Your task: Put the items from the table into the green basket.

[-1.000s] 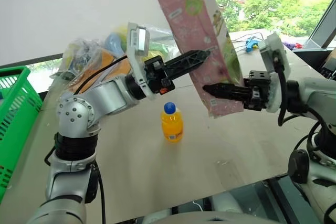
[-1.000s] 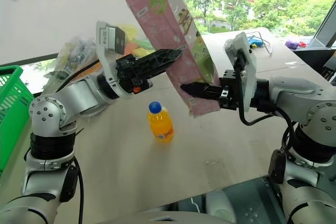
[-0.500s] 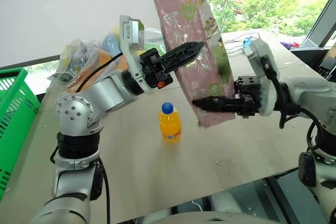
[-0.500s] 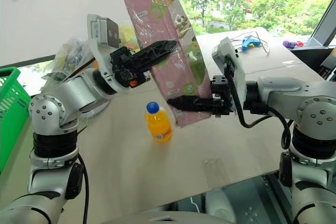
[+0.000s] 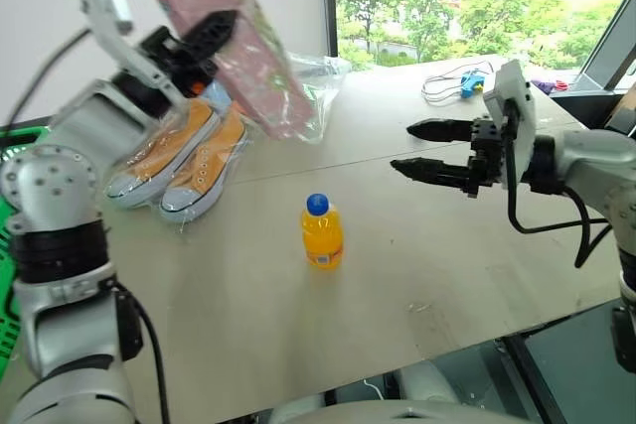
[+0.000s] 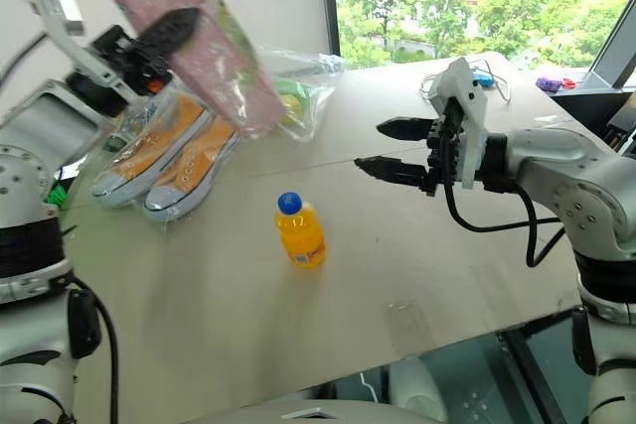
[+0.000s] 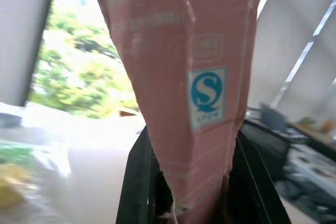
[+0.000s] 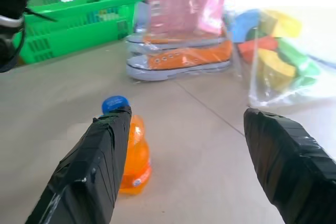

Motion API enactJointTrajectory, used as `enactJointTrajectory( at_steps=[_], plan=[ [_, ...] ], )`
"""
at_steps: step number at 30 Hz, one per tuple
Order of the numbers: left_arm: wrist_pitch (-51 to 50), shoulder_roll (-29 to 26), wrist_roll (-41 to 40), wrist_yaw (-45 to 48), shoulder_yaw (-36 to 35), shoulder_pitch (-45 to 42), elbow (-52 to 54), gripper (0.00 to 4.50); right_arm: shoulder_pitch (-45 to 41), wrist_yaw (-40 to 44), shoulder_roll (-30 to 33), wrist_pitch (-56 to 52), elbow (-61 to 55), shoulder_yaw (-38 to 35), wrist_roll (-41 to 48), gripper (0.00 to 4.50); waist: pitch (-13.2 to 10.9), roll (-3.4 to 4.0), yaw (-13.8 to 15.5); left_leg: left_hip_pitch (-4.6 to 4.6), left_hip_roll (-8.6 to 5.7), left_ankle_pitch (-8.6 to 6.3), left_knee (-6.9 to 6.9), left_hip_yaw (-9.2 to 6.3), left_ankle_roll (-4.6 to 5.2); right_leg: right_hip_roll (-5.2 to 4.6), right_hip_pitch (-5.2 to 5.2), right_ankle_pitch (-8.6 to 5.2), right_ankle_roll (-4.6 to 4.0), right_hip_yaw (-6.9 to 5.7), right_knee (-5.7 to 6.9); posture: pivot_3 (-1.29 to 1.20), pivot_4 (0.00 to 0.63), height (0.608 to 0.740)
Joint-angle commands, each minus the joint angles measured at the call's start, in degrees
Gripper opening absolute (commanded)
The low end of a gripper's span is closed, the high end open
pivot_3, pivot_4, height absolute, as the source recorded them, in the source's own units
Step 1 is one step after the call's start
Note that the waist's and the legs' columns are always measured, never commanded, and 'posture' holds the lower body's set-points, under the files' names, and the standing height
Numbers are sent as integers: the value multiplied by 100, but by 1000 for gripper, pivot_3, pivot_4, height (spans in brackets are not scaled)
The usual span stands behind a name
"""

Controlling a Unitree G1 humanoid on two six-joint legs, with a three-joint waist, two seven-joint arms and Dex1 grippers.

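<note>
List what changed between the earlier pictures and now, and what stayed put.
The right gripper let go of the pink packet; its fingers now stand open and empty above the table. The left gripper, shut on the packet, swung it away to the robot's left, uncovering the orange shoes in their clear bag. The orange-drink bottle stayed upright where it was.

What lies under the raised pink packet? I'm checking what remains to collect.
Below the pink packet, orange sneakers lie bagged on the table; the packet covers part of a clear bag.
</note>
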State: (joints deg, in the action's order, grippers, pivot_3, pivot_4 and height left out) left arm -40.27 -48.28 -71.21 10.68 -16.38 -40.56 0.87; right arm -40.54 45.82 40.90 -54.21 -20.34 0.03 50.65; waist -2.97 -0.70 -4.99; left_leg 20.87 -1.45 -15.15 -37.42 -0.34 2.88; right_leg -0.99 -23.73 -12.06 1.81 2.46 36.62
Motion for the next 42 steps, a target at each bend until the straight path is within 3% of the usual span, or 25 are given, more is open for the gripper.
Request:
enactJointTrajectory(
  at_steps=[1,3,6,10,17,24,28,31,35,37,40,42],
  plan=[
    [487,-538,1126,657,-210,46,-78,134,-537,577,-72,555,597,276,-475,4485,-3,-5,57,0,0,0,0,-1,0,-1,-1,1,-1,-1,0,29,0,740],
    [857,-888,1917,927,-201,177,-340,134,-882,962,-153,895,1073,466,-778,4485,-6,-8,115,2,0,0,4,2,-1,-1,-7,1,-2,-1,0,50,0,740],
    [1782,-1435,3502,608,-178,268,-1416,134,-1568,1813,-372,1001,1506,716,-756,4485,-10,-9,219,9,2,0,11,-1,-1,-1,-19,1,-3,-6,0,91,0,740],
    [2751,-1960,4647,288,-406,201,-2977,134,-2058,1936,-909,1322,1886,849,-1035,4485,-3,-25,370,23,10,-2,20,-14,-4,-23,-44,2,-6,-15,13,127,0,740],
    [3922,-3080,5814,1091,-30,-384,-5646,134,-1744,2188,-841,1629,1885,686,-1351,4485,62,-133,752,207,-21,0,-3,-66,-67,-103,-196,14,-18,-100,18,172,0,740],
    [4301,-3230,6605,1708,420,-906,-6849,134,-1549,2028,-884,1532,1654,456,-1250,4485,78,-159,1023,214,-42,-5,-2,-82,-59,-146,-187,14,-18,-182,13,144,0,740],
    [4395,-3112,6546,1616,257,-1114,-7012,1860,-1389,1870,-902,1389,1411,368,-1162,4500,97,-187,1024,213,-31,-5,-7,-103,-59,-139,-186,17,-25,-196,27,125,0,740],
    [4503,-2744,6407,1637,159,-1641,-6752,3152,-1224,1793,-795,1267,1224,301,-1105,4500,100,-191,1024,209,-28,2,-10,-108,-69,-138,-182,25,-37,-200,34,112,0,740],
    [4294,-2152,6344,1947,242,-2191,-6207,3152,-1080,1725,-675,1139,1024,182,-1014,4500,101,-191,1048,208,-28,5,-23,-121,-71,-142,-167,27,-40,-222,35,92,0,740],
    [3541,-1700,5857,2531,105,-2193,-5569,3152,-1011,1678,-614,1076,916,103,-946,4500,104,-185,1012,207,-28,5,-33,-120,-70,-142,-161,28,-39,-222,35,80,0,740],
    [1452,-1149,4447,3856,205,-996,-3068,3152,-888,1554,-531,923,701,-87,-765,4500,109,-170,870,206,-28,4,-41,-118,-68,-141,-159,28,-39,-214,38,55,0,740],
    [388,-1032,3431,4402,437,551,-803,3152,-702,1409,-407,801,520,-250,-670,4500,115,-145,777,203,-26,6,-49,-108,-70,-145,-157,28,-39,-203,48,33,0,740]
  ],
)
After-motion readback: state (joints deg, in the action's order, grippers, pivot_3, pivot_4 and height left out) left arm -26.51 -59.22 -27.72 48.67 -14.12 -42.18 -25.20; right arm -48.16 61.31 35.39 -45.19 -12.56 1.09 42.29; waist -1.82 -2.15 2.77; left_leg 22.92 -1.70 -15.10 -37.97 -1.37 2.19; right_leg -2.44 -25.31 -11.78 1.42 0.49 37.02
